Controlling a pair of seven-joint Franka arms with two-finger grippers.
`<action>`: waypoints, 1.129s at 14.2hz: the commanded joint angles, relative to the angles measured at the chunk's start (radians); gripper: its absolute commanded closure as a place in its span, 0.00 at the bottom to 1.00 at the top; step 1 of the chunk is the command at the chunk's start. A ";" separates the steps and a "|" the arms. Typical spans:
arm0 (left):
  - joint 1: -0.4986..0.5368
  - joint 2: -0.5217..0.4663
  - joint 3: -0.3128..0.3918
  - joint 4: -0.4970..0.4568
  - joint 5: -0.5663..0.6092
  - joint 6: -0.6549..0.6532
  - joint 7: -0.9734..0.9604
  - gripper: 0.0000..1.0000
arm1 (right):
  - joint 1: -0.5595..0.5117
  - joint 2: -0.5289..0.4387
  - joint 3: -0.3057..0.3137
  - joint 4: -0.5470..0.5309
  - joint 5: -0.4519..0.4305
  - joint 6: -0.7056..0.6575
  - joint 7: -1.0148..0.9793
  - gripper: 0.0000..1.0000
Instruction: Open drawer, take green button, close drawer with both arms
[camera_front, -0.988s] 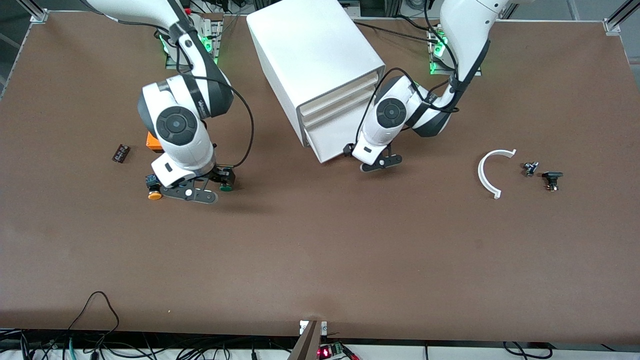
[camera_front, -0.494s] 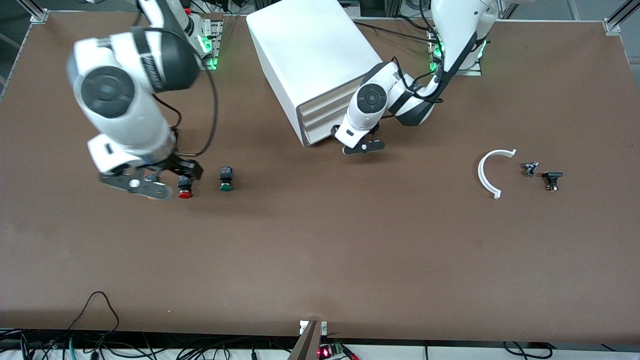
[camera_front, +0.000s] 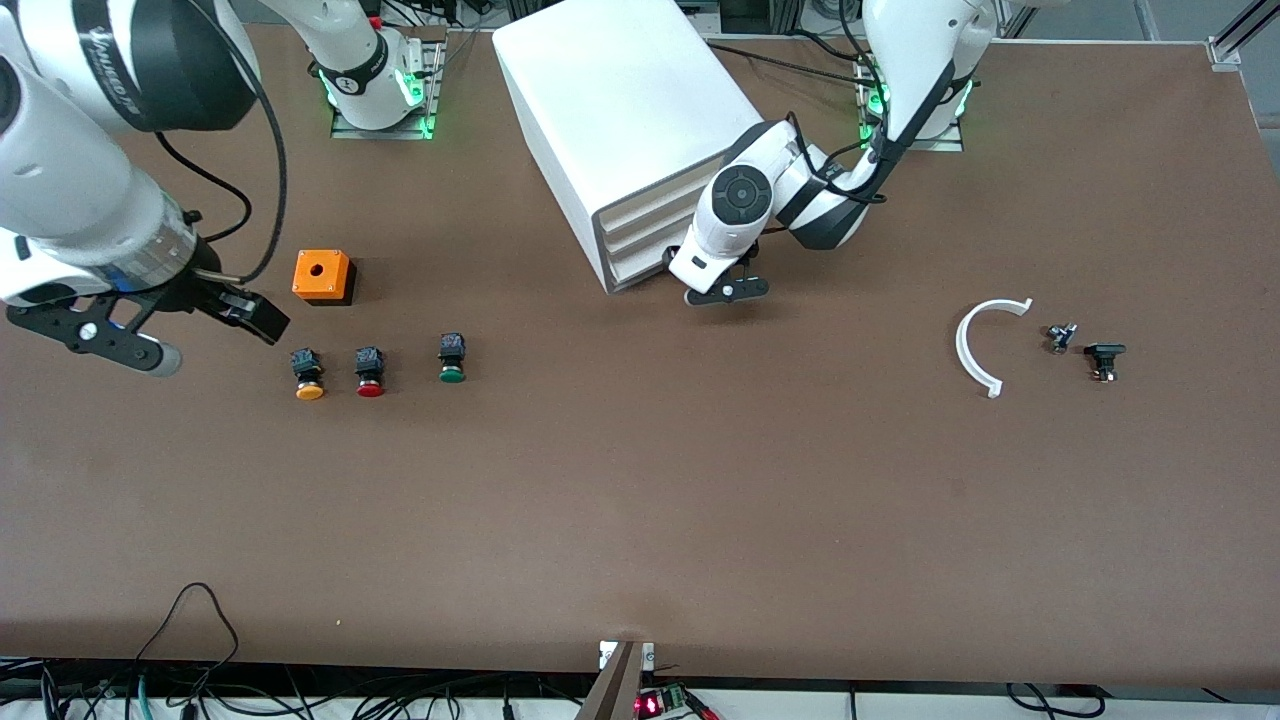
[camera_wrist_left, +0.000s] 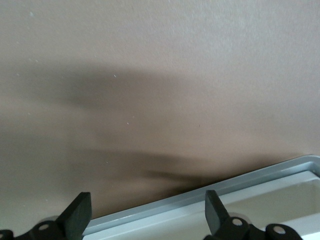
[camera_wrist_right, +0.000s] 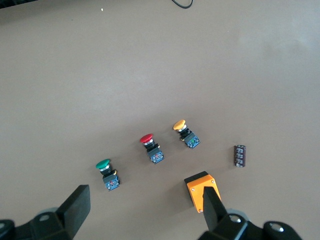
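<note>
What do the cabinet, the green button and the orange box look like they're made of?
Cabinet: probably smooth white plastic or painted metal; even satin faces, rounded edges.
Green button: likely moulded plastic; glossy round green cap on a blocky black body.
Orange box: probably matte plastic; flat uniform orange top with a round hole, dark base.

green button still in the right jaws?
No, the green button sits on the table, apart from the open, empty right gripper.

arms: white shells, dark round joint caps | cables: black, looped (along the links) | grippers: black two-finger, silver screws | bases: green lights
</note>
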 joint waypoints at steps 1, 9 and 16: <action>0.079 -0.100 -0.002 -0.015 -0.012 -0.012 0.004 0.00 | -0.035 -0.031 -0.041 -0.028 0.040 -0.013 -0.139 0.00; 0.274 -0.300 0.068 0.146 -0.009 -0.220 0.004 0.00 | -0.037 -0.109 -0.243 -0.169 0.192 -0.009 -0.454 0.00; 0.294 -0.357 0.284 0.453 -0.003 -0.629 0.361 0.00 | -0.035 -0.272 -0.237 -0.368 0.187 0.022 -0.489 0.00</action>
